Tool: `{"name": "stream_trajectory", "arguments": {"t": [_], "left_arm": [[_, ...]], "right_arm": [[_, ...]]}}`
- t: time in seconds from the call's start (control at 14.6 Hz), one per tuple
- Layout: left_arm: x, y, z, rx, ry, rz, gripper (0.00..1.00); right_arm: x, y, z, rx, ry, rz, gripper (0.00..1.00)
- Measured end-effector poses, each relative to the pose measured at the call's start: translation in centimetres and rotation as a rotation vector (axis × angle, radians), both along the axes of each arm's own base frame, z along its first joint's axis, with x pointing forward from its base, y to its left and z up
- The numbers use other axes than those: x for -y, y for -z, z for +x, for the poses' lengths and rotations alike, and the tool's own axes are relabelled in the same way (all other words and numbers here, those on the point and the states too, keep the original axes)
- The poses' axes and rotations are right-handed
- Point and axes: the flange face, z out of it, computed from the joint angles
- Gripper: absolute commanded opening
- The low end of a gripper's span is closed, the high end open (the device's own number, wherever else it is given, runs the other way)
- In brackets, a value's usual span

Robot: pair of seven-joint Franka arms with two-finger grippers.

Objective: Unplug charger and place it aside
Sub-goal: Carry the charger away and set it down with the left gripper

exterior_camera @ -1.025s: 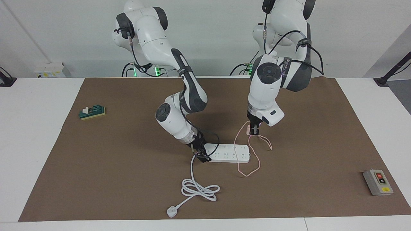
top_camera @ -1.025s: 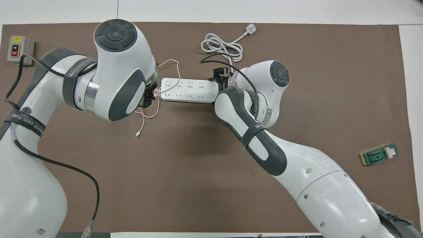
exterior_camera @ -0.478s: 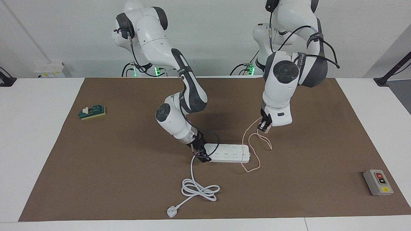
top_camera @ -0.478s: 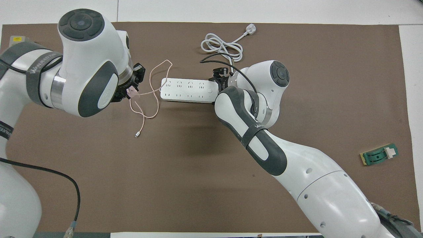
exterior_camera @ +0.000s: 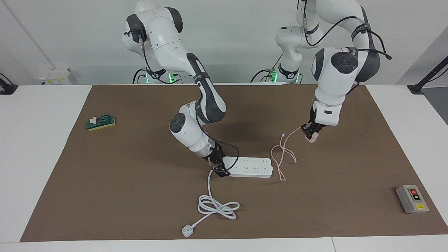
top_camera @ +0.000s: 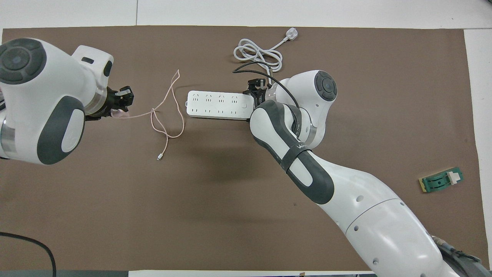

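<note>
The pale pink charger (exterior_camera: 313, 138) is free of the white power strip (exterior_camera: 250, 167) and held in the air in my left gripper (exterior_camera: 310, 134), over the brown mat toward the left arm's end of the table. Its thin pink cable (exterior_camera: 282, 154) trails down to the mat beside the strip. In the overhead view the left gripper (top_camera: 121, 104) holds the charger (top_camera: 119, 112), with the cable (top_camera: 166, 115) between it and the strip (top_camera: 217, 104). My right gripper (exterior_camera: 218, 168) is shut on the strip's cord end and also shows in the overhead view (top_camera: 256, 90).
The strip's thick white cord (exterior_camera: 217, 206) lies coiled farther from the robots, ending in a plug (exterior_camera: 187, 231). A grey box with a red button (exterior_camera: 412, 198) sits at the left arm's end. A small green block (exterior_camera: 100, 122) lies at the right arm's end.
My left gripper has carried the charger away from the power strip toward the left arm's end of the table, dragging the cable along. The right arm and the strip have not moved.
</note>
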Motion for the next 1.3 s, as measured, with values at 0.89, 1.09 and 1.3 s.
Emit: {"name": "stream_trajectory", "arguments": {"t": [0.89,1.09,1.3], "left_arm": [[-19.9,4.7,-5.6,-0.012,0.255,-0.409,0.0],[-20.0,7.2,-6.3,0.004,0.263,-0.518,0.0],[-19.6,9.0,-6.5,0.016,0.289,-0.587,0.0]], "right_arm": [[0.8,-3.9,1.0,0.116,-0.138,-0.051,1.0],[2.8,-6.6,1.8,0.144,-0.187,-0.072,1.0],[3.7,-9.1,1.9,0.172,-0.242,-0.121,1.0]]}}
